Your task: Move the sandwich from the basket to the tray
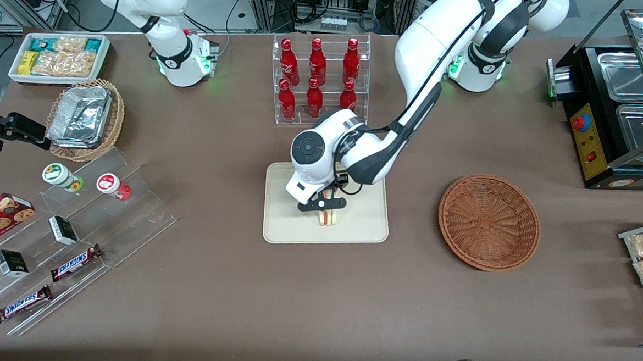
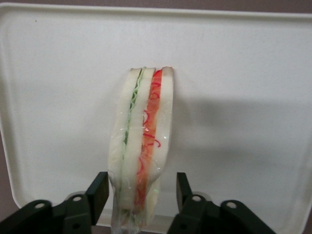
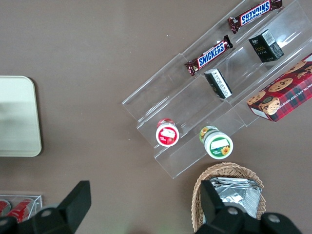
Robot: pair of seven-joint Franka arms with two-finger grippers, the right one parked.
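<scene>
Claw (image 2: 139, 195) spread astride sandwich (image 2: 141, 141)

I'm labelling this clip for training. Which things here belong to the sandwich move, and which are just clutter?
Part of the job:
- triangular white-bread sandwich, on the tray
- flat cream-beige plastic tray
- round reddish-brown wicker basket, empty
- left gripper, over the tray, fingers open either side of the sandwich

Just lying about:
- red bottles in clear rack
- Snickers bars
- tan basket of foil containers

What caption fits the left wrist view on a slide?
Gripper over the cream tray, jaws open and standing clear on either side of the wrapped sandwich resting on it.
</scene>
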